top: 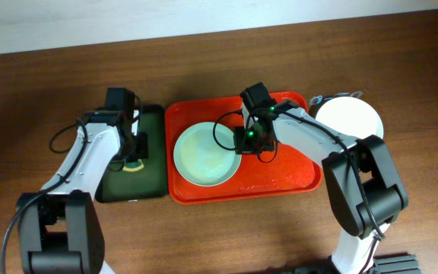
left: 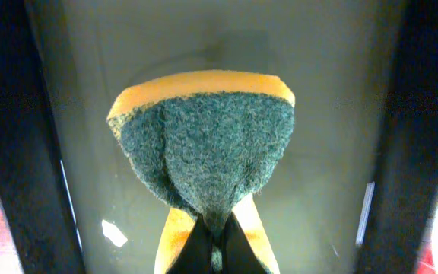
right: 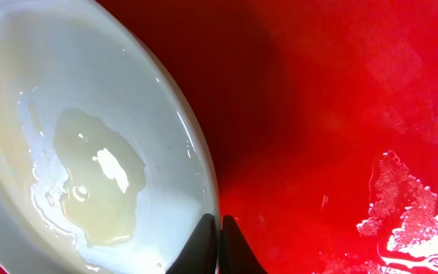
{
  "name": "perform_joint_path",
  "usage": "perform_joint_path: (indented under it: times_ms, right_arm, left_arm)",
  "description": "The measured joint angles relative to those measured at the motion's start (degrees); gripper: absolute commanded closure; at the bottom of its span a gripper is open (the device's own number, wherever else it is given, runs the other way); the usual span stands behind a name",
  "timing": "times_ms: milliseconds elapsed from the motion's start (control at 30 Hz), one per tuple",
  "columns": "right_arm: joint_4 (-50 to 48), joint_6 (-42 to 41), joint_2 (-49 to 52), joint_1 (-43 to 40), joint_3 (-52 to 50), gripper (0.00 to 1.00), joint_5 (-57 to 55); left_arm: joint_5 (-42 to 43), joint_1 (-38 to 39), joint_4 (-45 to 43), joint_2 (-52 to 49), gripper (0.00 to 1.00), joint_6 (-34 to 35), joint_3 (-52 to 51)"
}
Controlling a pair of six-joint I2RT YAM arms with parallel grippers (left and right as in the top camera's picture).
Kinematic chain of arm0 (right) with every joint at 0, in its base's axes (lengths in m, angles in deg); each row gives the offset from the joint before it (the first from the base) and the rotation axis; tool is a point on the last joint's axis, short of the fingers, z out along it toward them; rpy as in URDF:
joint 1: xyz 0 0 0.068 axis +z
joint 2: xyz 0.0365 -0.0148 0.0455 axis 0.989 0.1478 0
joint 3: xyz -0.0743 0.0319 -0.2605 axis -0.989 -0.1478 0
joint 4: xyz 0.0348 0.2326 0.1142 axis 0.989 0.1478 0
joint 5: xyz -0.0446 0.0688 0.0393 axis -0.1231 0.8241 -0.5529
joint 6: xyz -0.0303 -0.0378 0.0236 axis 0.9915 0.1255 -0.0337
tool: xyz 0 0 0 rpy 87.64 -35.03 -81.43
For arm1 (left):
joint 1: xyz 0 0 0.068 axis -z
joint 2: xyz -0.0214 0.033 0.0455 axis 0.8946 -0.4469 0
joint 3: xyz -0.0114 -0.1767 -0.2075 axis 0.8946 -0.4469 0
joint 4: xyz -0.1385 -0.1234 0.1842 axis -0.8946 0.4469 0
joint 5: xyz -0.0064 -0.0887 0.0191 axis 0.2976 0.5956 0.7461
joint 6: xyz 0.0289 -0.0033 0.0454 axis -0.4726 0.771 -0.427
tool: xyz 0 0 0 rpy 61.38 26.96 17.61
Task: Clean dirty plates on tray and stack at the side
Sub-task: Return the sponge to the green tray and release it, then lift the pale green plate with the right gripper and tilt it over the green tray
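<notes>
A pale blue-green plate [top: 204, 152] with a wet yellowish smear lies on the left half of the red tray [top: 280, 179]. My right gripper [top: 248, 141] is shut on the plate's right rim. The right wrist view shows the fingers [right: 219, 228] pinching the rim of the plate [right: 90, 114], over the wet tray [right: 341, 114]. My left gripper [top: 133, 156] is shut on a green and yellow sponge [left: 207, 144], pinched and folded between the fingers [left: 217, 243]. It is held just above the dark green tray [left: 318, 114].
White plates [top: 350, 116] sit on the table just right of the red tray; I cannot tell how many. The dark green tray [top: 147, 183] lies left of the red tray, touching it. Bare wooden table lies in front and behind.
</notes>
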Motion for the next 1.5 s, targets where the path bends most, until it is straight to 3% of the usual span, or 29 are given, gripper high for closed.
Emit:
perform_joint_path:
  times_ms: [133,167,333,367,500,567,667,800,867,933,1033,1267,1367,1433,1467,1500]
  right_arm:
    - [0.0,0.0,0.0,0.0,0.0,0.95,0.1]
    - [0.0,0.0,0.0,0.0,0.0,0.89,0.1]
    - [0.0,-0.3,0.0,0.0,0.0,0.59,0.3]
    - [0.0,-0.2,0.0,0.0,0.0,0.57,0.4]
    - [0.0,-0.1,0.0,0.0,0.0,0.5,0.4]
    - [0.0,-0.1,0.0,0.0,0.0,0.49,0.3]
    - [0.4,-0.2,0.0,0.0,0.0,0.49,-0.6]
    - [0.6,-0.1,0.0,0.0,0.0,0.64,-2.3]
    - [0.6,-0.2,0.0,0.0,0.0,0.65,-2.4]
    - [0.6,-0.2,0.0,0.0,0.0,0.81,-2.5]
    - [0.1,-0.2,0.0,0.0,0.0,0.96,-2.4]
    - [-1.7,-0.2,0.0,0.1,0.0,0.95,-2.7]
    - [-3.2,-0.2,0.0,0.1,-0.1,0.8,-3.1]
    - [-3.7,-0.2,0.0,0.1,-0.2,0.78,-3.3]
    - [-4.2,-0.2,0.0,0.1,-0.6,0.94,-3.3]
    - [-4.3,-0.2,0.0,0.1,-1.0,0.96,-3.3]
  left_arm:
    - [-2.4,-0.5,-1.8,0.0,1.0,-0.2,-2.1]
    - [-2.6,-0.5,-1.9,0.0,0.95,-0.2,-2.1]
    - [-2.9,-0.5,-2.0,0.0,0.54,-0.6,-2.1]
    - [-2.8,-0.5,-1.6,0.0,0.38,-0.8,-2.0]
    - [-2.7,-0.5,1.5,0.2,0.18,-0.2,1.2]
    - [-2.4,-0.8,3.1,1.5,0.0,0.7,4.5]
    - [0.6,-3.9,3.6,6.4,0.01,2.5,8.9]
    - [3.0,-8.9,5.1,8.5,0.01,5.5,9.7]
    - [3.2,-11.8,5.5,8.5,0.01,6.2,9.7]
    - [3.3,-13.2,5.6,8.5,0.01,6.5,9.7]
    - [3.7,-13.1,5.6,8.5,0.01,6.6,9.7]
    - [3.8,-13.1,5.6,8.5,0.01,6.6,9.7]
    - [3.8,-13.1,5.6,8.5,0.01,6.6,9.7]
    - [3.8,-13.1,5.6,8.5,0.01,6.6,9.7]
    - [3.8,-13.1,5.6,8.5,0.01,6.6,9.7]
    - [3.8,-13.1,5.6,8.5,0.01,6.6,9.7]
